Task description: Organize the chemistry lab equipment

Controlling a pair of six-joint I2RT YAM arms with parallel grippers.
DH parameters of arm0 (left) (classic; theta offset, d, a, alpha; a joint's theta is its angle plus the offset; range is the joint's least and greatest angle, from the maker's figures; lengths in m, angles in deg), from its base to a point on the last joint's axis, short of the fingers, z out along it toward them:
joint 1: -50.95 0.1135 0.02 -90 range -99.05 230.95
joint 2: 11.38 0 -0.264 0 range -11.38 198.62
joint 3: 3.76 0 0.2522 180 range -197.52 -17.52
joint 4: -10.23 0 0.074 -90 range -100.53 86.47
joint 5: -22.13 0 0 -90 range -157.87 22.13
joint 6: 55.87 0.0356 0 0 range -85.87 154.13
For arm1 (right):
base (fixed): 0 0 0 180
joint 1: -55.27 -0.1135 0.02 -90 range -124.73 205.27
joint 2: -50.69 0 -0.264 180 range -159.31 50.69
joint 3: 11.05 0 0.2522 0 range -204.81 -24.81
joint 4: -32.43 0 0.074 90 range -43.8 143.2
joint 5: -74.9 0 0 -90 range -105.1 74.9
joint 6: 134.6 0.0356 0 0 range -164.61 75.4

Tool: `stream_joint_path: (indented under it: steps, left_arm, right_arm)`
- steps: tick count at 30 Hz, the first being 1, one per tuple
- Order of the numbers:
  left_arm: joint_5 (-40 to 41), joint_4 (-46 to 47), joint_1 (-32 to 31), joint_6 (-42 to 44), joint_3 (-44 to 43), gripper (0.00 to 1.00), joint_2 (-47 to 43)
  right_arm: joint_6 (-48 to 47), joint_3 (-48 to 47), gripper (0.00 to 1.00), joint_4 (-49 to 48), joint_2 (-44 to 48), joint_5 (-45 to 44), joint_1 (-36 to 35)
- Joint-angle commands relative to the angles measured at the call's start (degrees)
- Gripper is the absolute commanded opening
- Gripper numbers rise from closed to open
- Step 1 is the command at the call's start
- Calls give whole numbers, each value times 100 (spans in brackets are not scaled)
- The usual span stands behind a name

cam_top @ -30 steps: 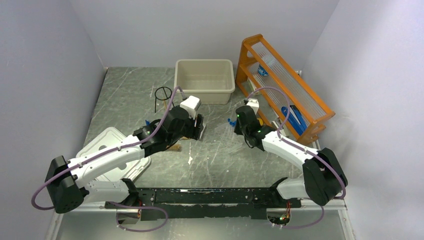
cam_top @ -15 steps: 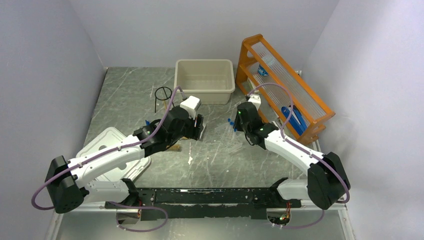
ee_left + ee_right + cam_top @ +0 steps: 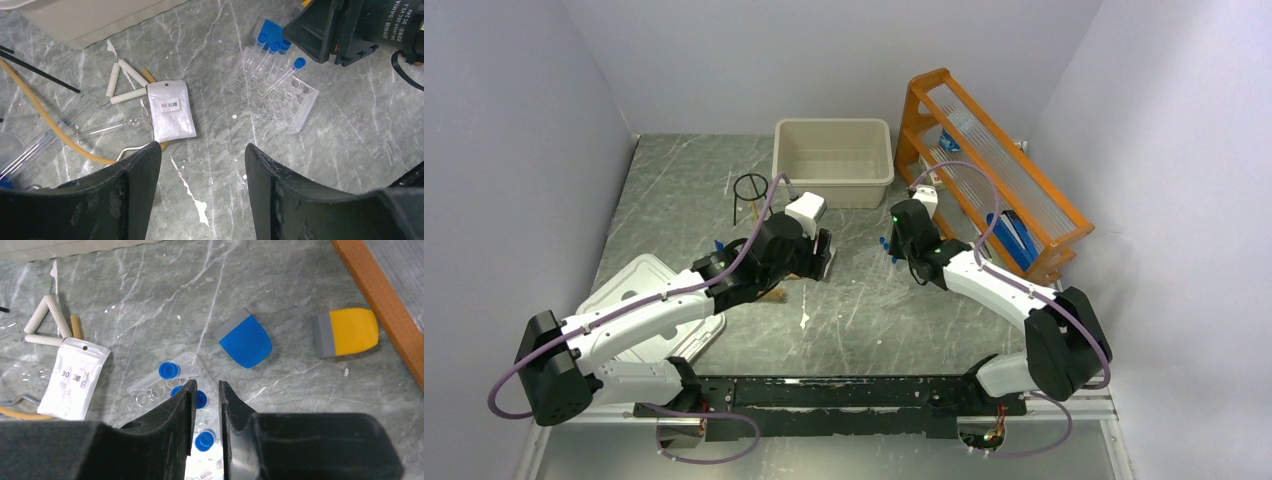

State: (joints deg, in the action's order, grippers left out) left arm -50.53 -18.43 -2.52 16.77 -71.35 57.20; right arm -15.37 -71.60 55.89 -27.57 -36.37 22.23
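Plenty of bare grey table (image 3: 864, 320) lies open on the near side of the beige tub (image 3: 834, 165), toward the arm bases. To the tub's right the orange rack (image 3: 994, 175) closes off that edge, and to its near left a white lid (image 3: 639, 290) sits at the table's edge. Just in front of the tub, the left gripper (image 3: 200, 150) hangs with its jaws wide apart, holding nothing. The white packet (image 3: 171, 110) lies beyond its gap, slightly left, touching the white triangle (image 3: 125, 85), with the tan rubber tube (image 3: 47, 120) curving past both. The right gripper (image 3: 206, 387), off the tub's near right corner, has its jaws almost together over the blue-capped tubes (image 3: 169, 370) in their clear tray (image 3: 287, 107). One cap shows in the slit, and I cannot tell whether it is pinched. A blue flat piece (image 3: 246, 342) and a yellow flat piece (image 3: 350, 332) lie between tray and rack. The black wire tripod ring (image 3: 749, 187) stands off the tub's left side
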Motion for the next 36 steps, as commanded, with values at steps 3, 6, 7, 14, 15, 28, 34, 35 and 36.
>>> stream_joint_path:
  steps: [3,6,7,14,15,28,34,35,36]
  left_arm:
    - [-47,30,-11,-28,-30,66,33]
    - [-42,31,-8,-20,-32,66,42]
    - [-44,31,-8,-20,-32,66,48]
    - [-64,39,-7,-31,-10,66,33]
    - [-64,39,-13,-42,-6,66,33]
    - [-80,40,-9,-62,12,66,11]
    - [-90,40,-13,-61,4,66,15]
    - [-86,44,-9,-59,4,66,15]
    - [-83,48,-8,-64,3,66,15]
  right_arm:
    - [-157,-198,24,-111,-160,-17,40]
    - [-178,-166,23,-61,-127,67,43]
    - [-192,-157,23,-23,-110,97,41]
    - [-347,45,22,70,117,447,37]
    - [-377,73,22,72,144,502,40]
    - [-497,36,17,267,164,756,40]
    - [-530,-140,16,342,193,703,42]
    - [-490,-185,19,355,195,620,43]
    - [-447,-216,20,369,189,477,46]
